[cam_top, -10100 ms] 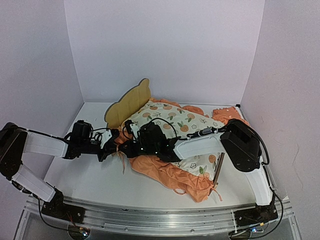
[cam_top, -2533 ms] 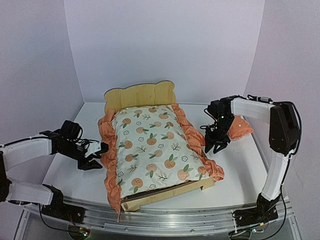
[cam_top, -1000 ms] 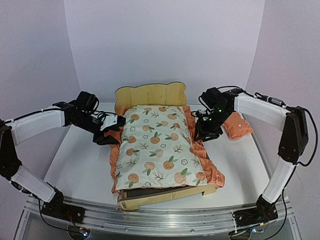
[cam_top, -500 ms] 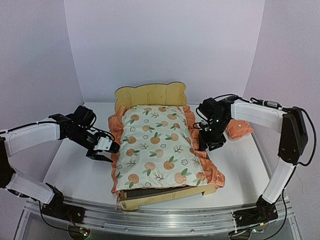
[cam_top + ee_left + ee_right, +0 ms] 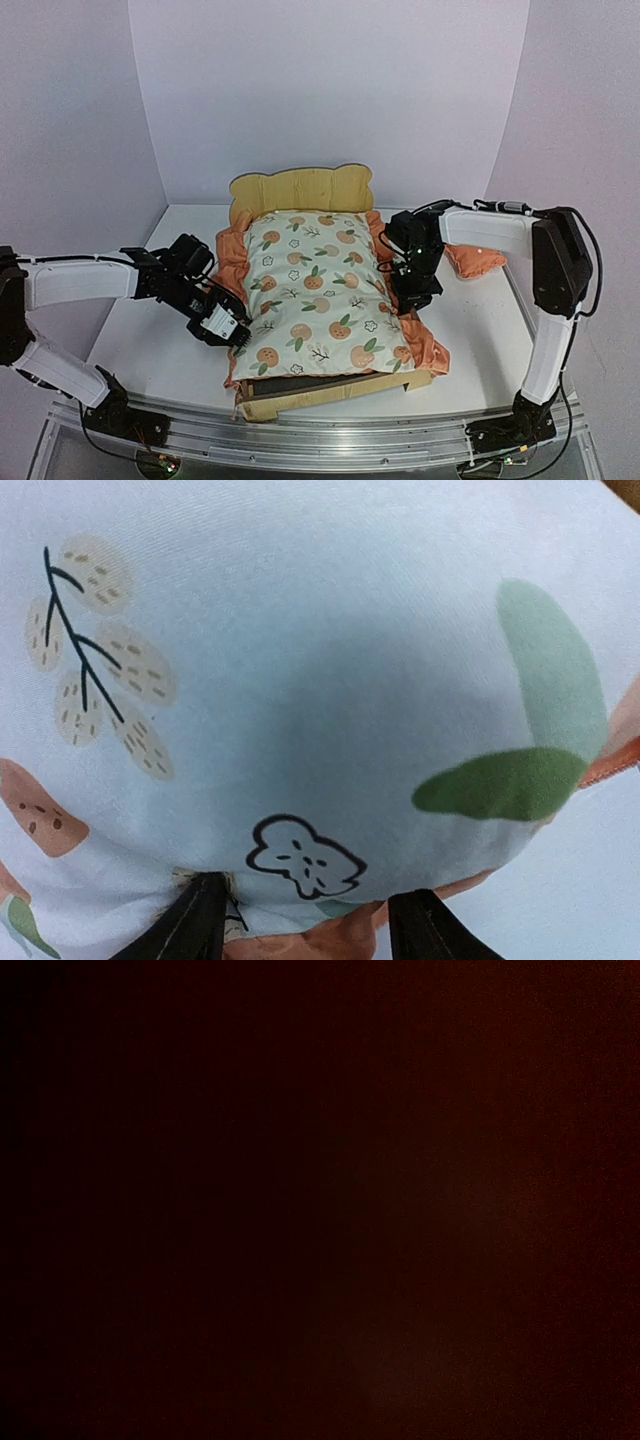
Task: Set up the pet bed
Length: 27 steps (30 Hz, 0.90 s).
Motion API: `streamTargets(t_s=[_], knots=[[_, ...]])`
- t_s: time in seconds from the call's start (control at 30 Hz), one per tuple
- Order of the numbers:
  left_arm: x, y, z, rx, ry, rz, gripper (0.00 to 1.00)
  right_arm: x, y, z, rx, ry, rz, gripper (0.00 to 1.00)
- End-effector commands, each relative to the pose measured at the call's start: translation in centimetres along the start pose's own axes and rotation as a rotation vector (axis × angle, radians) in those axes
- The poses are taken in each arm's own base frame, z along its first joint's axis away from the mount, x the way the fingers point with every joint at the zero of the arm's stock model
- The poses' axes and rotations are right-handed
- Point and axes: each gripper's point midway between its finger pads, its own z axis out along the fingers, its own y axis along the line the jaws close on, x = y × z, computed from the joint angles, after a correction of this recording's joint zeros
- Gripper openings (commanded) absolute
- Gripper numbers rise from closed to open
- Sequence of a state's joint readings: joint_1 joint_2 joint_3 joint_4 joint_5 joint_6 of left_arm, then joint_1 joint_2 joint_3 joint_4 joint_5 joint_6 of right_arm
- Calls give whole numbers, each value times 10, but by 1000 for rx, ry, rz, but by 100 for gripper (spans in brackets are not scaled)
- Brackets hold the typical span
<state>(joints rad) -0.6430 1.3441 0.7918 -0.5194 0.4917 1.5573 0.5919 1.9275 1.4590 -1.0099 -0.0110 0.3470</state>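
Observation:
The pet bed stands mid-table, its plywood headboard at the back and its front rail toward me. An orange-print mattress pad with orange ruffles lies on it. My left gripper sits at the pad's left edge near the front. In the left wrist view the left gripper has its jaws apart, and the pad bulges between and over them. My right gripper points down into the right ruffle. The right wrist view is black, so its jaws are hidden.
A small orange pillow lies on the table right of the bed, behind my right forearm. White walls close in the table at the back and on both sides. The metal rail with the arm bases runs along the near edge.
My left gripper has slid along the pad's left edge toward the front. My right gripper has dropped a little onto the right ruffle. The bed and pillow stay put.

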Motion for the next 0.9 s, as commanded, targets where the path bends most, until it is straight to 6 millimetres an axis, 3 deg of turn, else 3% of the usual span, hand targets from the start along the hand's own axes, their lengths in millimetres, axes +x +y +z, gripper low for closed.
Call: streamTargets(t_s=[0.0,0.07,0.2,0.4,0.53,0.77,0.87], knots=[[2,12,11,-26,1,50,51,-20,15,-25,-42,-72,-14,8],[0,23,12,-69,-6,69,43,-31,20,-36,-56,-111,-15,1],[3,41,14,-107,12,109,35,-52,29,-60,-116,-177,11,0],[11,97,6,-263,81,128,33,-92,34,-110,-215,-318,75,0],[9,119,-1,-308,87,139,33,-116,33,-138,-302,-412,121,0],[15,143,-15,-363,105,140,34,-130,23,-146,-369,-446,187,0],[23,142,-15,-357,126,125,38,-125,21,-127,-370,-421,227,0]])
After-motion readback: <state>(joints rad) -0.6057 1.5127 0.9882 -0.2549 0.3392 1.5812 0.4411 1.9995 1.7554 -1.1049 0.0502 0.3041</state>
